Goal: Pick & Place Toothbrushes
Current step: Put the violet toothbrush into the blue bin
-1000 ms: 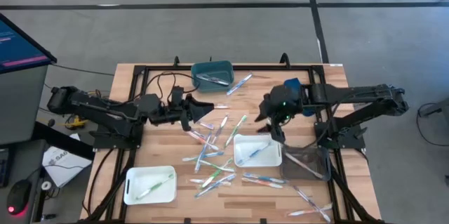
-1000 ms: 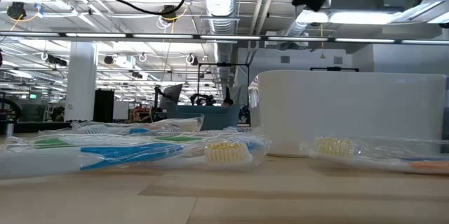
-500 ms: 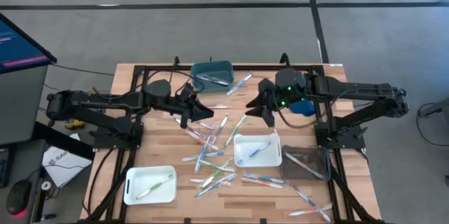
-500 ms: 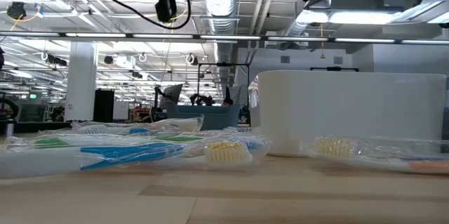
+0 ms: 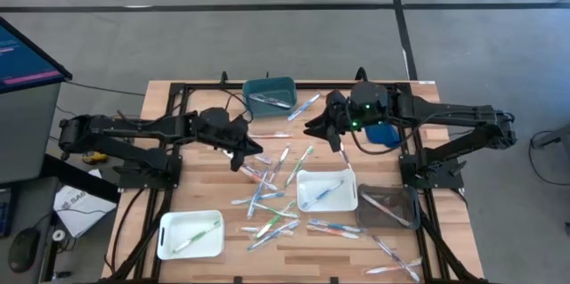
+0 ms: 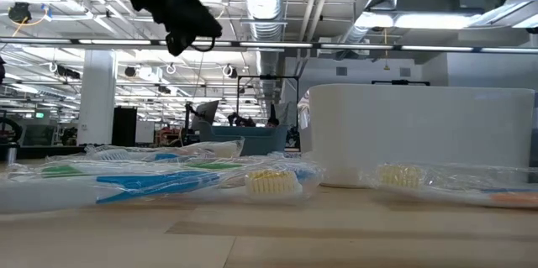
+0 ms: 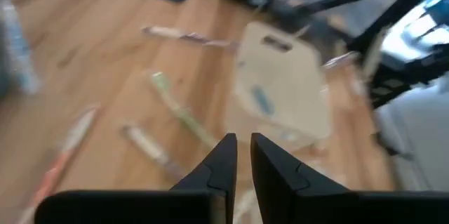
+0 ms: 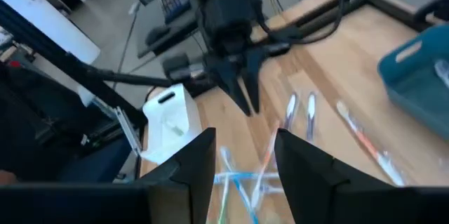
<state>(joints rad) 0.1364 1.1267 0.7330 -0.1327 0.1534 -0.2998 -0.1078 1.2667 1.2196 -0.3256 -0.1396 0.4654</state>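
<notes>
Left gripper [image 5: 252, 144]: hovering over the table, fingers nearly together, gripping nothing.
Right gripper [image 5: 313, 129]: hanging above the table, fingers parted, empty.
Toothbrushes [image 5: 267, 197]: lying scattered mid-table; others resting in trays.
Table [image 5: 160, 137]: pale wood planks.
White tray [image 5: 326, 190]: smooth, rectangular plastic.

Grey floor [image 5: 267, 26], wooden table [image 5: 160, 124], bright ducted ceiling [image 6: 269, 7].

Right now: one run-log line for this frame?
left gripper: shut, empty, above toothbrushes | right gripper: open, empty | stage: approach
</notes>
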